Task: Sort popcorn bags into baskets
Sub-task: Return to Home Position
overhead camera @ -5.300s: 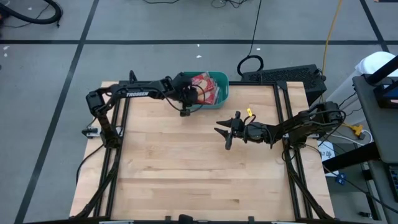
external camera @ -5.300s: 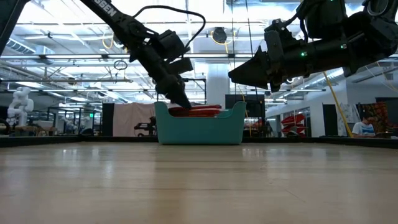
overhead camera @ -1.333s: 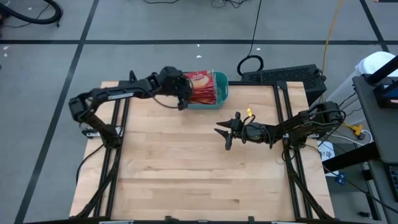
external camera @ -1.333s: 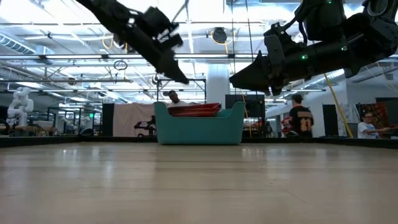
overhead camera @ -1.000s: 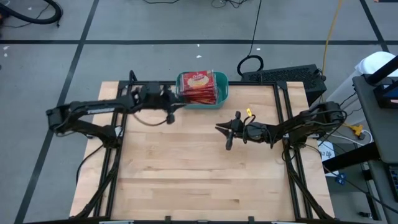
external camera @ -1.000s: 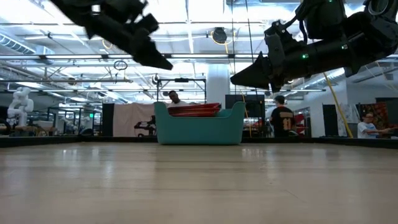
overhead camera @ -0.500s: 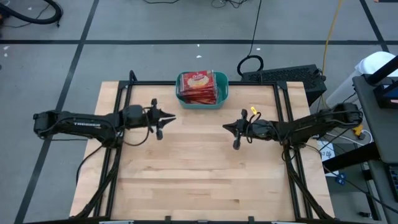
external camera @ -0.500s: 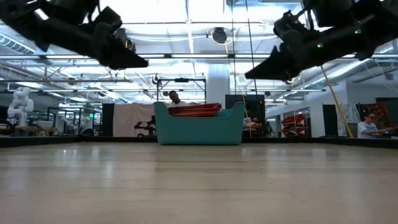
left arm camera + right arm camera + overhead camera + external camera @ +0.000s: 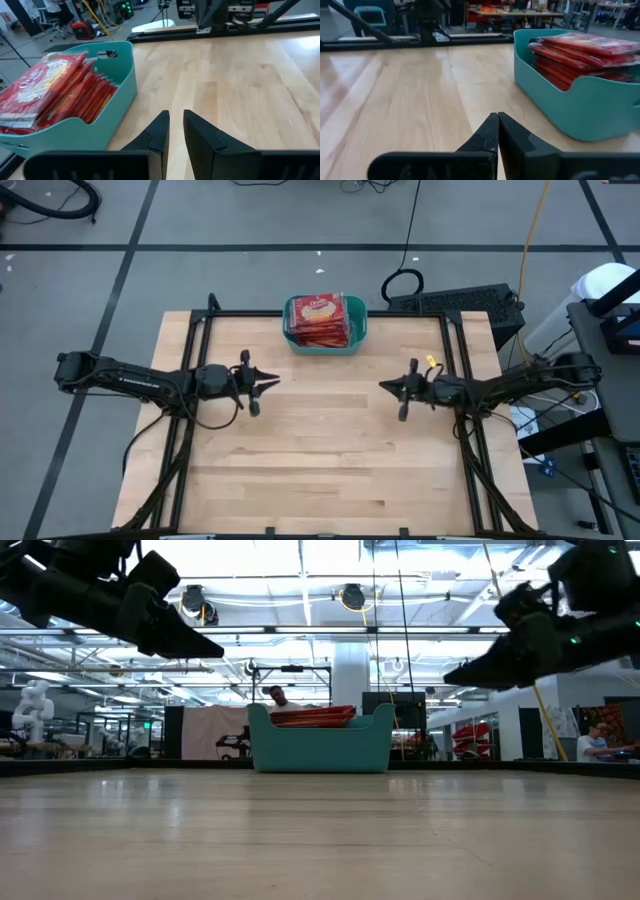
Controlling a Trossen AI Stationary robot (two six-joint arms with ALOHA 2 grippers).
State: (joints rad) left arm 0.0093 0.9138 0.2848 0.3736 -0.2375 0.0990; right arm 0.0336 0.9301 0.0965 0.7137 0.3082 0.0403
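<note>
The teal basket [image 9: 361, 328] stands at the table's far edge, middle, with several red popcorn bags [image 9: 320, 320] stacked in it; the pile shows just above its rim [image 9: 312, 717]. My left gripper [image 9: 270, 380] hovers over the table's left part, short of the basket, pointing right. Its fingers [image 9: 175, 119] stand a narrow gap apart with nothing between them. My right gripper [image 9: 385, 387] hovers over the right part, pointing left, fingers shut together [image 9: 497, 117] and empty. Both are well above the wood.
Bare wooden tabletop [image 9: 320, 450] lies between and in front of the two grippers. A black frame rail [image 9: 320, 314] runs along the far edge behind the basket. Cables and a black box [image 9: 455, 300] lie beyond the far right corner.
My left gripper has drawn back from the basket toward the table's left and near side. My right gripper has pulled back toward the right edge, sunk a little, and shut its fingers. The basket has stayed put, but the bags in it have shifted.
</note>
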